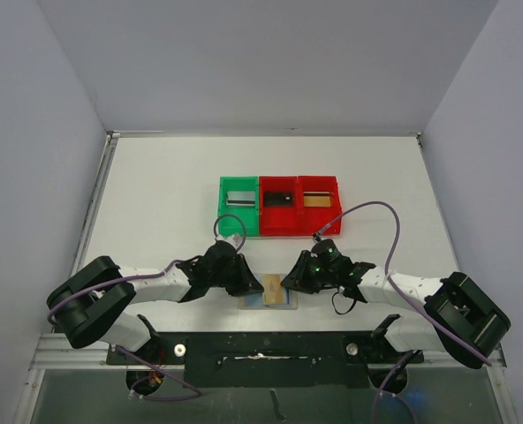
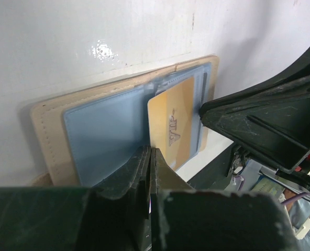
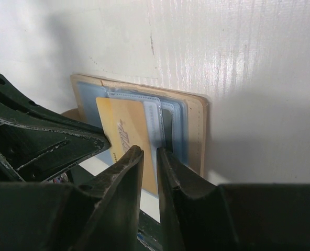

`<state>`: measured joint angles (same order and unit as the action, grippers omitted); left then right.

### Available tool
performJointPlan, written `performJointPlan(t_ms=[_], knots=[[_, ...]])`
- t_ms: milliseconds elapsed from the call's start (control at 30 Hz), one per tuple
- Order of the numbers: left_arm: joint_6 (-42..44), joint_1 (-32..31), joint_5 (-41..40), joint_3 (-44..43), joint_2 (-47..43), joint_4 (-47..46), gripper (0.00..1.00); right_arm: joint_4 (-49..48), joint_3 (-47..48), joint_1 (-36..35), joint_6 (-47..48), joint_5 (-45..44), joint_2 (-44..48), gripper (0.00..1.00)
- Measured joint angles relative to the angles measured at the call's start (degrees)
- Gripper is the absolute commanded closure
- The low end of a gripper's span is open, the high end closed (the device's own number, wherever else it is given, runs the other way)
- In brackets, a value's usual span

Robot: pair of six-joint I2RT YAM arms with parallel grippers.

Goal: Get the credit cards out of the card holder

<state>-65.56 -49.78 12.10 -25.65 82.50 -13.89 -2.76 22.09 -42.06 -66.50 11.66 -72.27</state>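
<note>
Left tool [image 1: 244, 281] and right tool [image 1: 290, 284] flank the open card holder [image 1: 281, 300], a gold-orange card [image 1: 271, 287] seemingly on it.

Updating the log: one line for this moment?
card holder open | gold card partly out | left gripper shut | right gripper slightly open at card
</note>
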Motion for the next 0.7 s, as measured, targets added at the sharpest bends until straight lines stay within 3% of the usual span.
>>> performJointPlan(t_ms=[467,700], knots=[[0.13,0.0,-0.35,0.33,-0.11,0.61,1.0,5.9,3.65,-0.09,4.74,-0.22,1.79,0.76],[0.22,0.0,-0.37,0.33,-0.11,0.63,0.99,4.02,5.09,-1.16,5.86,1.03,-0.28,0.76]])
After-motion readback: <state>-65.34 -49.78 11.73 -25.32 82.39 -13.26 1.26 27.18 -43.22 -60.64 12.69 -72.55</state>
